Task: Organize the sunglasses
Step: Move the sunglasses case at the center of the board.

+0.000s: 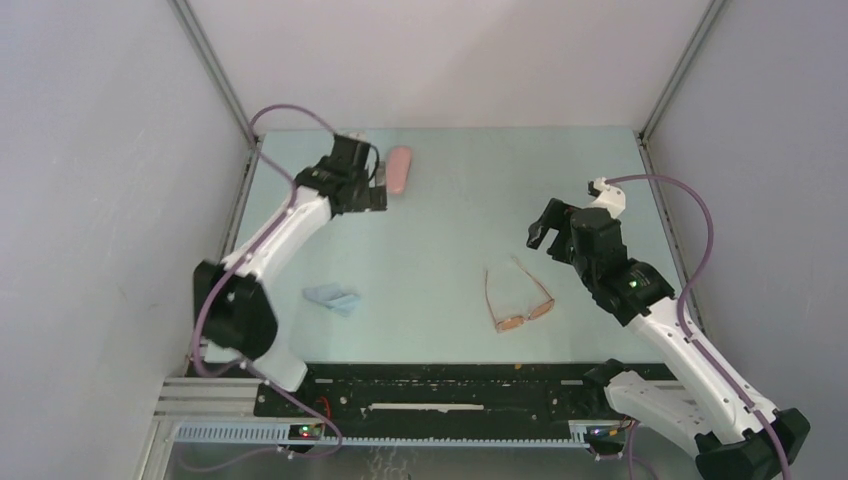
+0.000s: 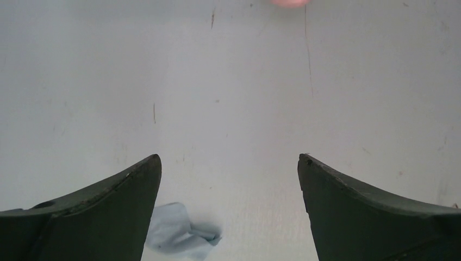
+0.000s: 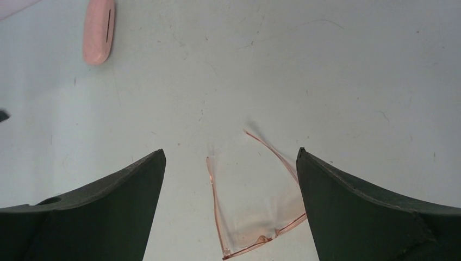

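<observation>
One pair of sunglasses [image 1: 518, 298] lies on the counter [image 1: 450, 230], right of centre toward the near edge, its temples unfolded and pointing to the far side. Only the top view takes in everything together: the left arm [image 1: 290, 225] reaching to the far left corner, just beside the pink case [image 1: 399, 170], and the right arm [image 1: 640, 290] with its jaws near the sunglasses but apart from them.

The right wrist view shows the sunglasses [image 3: 255, 206] between its two dark fingers, and the pink case [image 3: 98, 32] far off with a dark slit along it that the top view does not reveal. The left wrist view shows the blue cloth [image 2: 179, 234] low in the frame.

From the left wrist the case [image 2: 291, 2] is a pink sliver cut off by the top edge, and the cloth is partly behind a finger. From the right wrist the front of the frame is near the bottom edge, and one temple is partly behind a finger.

Counted: one pair of sunglasses, one case, one cloth [image 1: 332, 298], two arms. Both sets of jaws stand wide apart, gripping nothing.
</observation>
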### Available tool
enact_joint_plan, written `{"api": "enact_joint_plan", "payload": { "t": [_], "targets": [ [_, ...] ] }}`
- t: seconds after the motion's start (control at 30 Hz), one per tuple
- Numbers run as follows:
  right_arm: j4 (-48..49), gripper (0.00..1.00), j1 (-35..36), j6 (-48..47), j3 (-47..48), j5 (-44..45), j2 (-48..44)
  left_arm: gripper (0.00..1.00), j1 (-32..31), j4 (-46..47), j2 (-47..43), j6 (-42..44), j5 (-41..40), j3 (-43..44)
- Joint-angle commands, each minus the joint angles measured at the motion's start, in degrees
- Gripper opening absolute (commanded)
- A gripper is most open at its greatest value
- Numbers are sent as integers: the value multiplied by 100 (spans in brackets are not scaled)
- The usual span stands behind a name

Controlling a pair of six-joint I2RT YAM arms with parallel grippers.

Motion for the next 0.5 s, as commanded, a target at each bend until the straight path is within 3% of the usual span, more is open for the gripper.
{"api": "enact_joint_plan", "payload": {
  "t": [0.0,0.47],
  "targets": [
    [43,100,124,146,-7,174,-128,100,16,-122,1060,409,-231,1457],
    [-709,100,156,-4,-11,-230,-354,100,119,165,4074,488,429,4467]
  ]
}}
